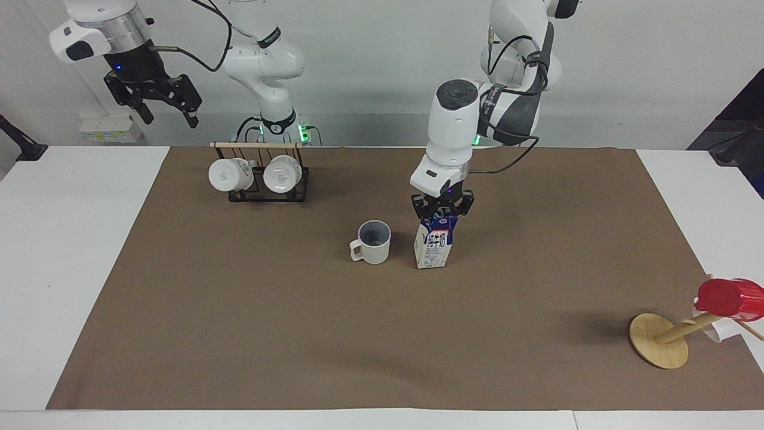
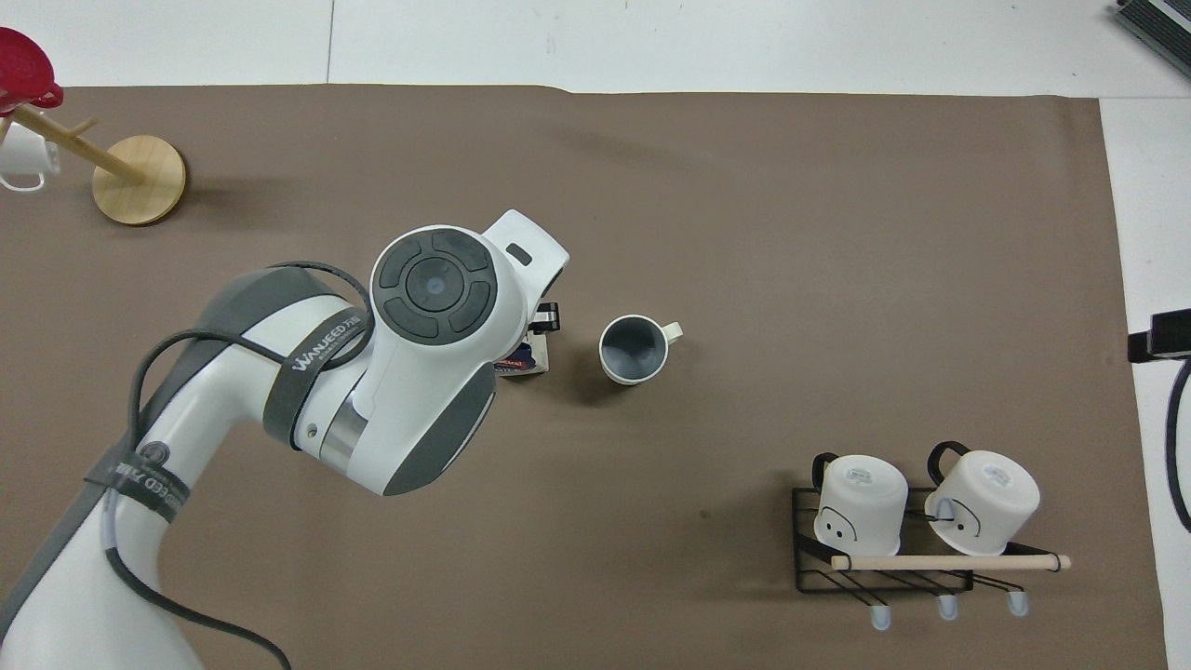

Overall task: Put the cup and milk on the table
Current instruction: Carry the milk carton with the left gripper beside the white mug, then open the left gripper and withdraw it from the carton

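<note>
The cup (image 1: 373,242) stands upright on the brown sheet (image 1: 298,334) of the table (image 1: 77,239), near its middle; it also shows in the overhead view (image 2: 634,349). The milk (image 1: 434,248) is upright right beside the cup, toward the left arm's end, its base at the sheet; I cannot tell if it touches. My left gripper (image 1: 442,214) is shut on the milk's top. In the overhead view the left arm hides all but a sliver of the milk (image 2: 528,359). My right gripper (image 1: 156,101) waits open and empty, raised high at the right arm's end.
A black wire rack (image 1: 259,194) with two white mugs stands near the robots, toward the right arm's end; it also shows in the overhead view (image 2: 893,572). An upright wooden stand (image 1: 658,340) with a red cup (image 1: 729,297) stands at the corner farthest from the robots, at the left arm's end.
</note>
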Controlling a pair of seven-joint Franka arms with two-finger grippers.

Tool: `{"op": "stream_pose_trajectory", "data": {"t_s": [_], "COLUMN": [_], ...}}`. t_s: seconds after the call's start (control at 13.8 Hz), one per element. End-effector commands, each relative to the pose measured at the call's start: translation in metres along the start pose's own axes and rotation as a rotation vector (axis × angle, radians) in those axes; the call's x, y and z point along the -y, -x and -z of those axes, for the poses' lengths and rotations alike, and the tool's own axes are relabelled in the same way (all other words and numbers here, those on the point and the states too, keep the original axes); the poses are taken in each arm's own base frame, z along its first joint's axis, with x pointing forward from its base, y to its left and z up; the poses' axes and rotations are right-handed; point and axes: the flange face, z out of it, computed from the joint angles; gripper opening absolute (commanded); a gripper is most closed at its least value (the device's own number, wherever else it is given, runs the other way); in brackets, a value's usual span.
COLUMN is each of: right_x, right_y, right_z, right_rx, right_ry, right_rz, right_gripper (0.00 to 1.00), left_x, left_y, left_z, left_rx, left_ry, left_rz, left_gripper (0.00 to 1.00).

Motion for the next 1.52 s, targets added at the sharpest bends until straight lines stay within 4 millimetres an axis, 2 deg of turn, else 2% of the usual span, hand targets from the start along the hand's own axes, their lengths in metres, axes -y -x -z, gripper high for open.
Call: {"op": "stream_pose_trajectory", "data": {"t_s": [0.0, 0.07, 0.14, 0.43, 0.58, 0.65, 0.8, 0.94, 1.23, 1.45], "right_x": [-0.001, -0.001, -0.001, -0.001, -0.001, -0.001, -0.001, -0.001, -0.001, -0.001], "right_y": [0.002, 0.002, 0.002, 0.002, 0.002, 0.002, 0.002, 0.002, 0.002, 0.002], "right_z": [0.000, 0.000, 0.000, 0.000, 0.000, 0.000, 0.001, 0.001, 0.001, 0.001], "right_rx": [0.013, 0.013, 0.013, 0.013, 0.013, 0.011, 0.010, 0.010, 0.010, 0.011], "right_ry": [-0.015, -0.015, -0.015, -0.015, -0.015, -0.015, -0.015, -0.015, -0.015, -0.015], "right_rz": [0.012, 0.012, 0.012, 0.012, 0.012, 0.012, 0.012, 0.012, 0.012, 0.011], "right_gripper": [1.00, 1.00, 1.00, 1.00, 1.00, 1.00, 1.00, 1.00, 1.00, 1.00], "left_x": [-0.004, -0.004, -0.003, -0.001, 0.006, 0.016, 0.052, 0.086, 0.161, 0.230], "left_y": [0.000, 0.000, 0.000, -0.003, -0.006, -0.008, -0.012, -0.013, -0.015, -0.027], "left_z": [0.001, 0.001, 0.001, 0.004, 0.020, 0.038, 0.076, 0.104, 0.133, 0.157], "left_rx": [-0.035, -0.037, -0.037, -0.044, -0.055, -0.075, -0.083, -0.074, -0.016, 0.008], "left_ry": [-0.003, -0.002, -0.002, 0.003, 0.012, 0.026, 0.036, 0.022, -0.018, 0.053], "left_rz": [-0.009, -0.011, -0.009, -0.005, 0.004, 0.014, 0.043, -0.006, -0.137, -0.204], "left_gripper": [0.58, 0.83, 0.99, 1.00, 1.00, 1.00, 1.00, 1.00, 1.00, 1.00]}}
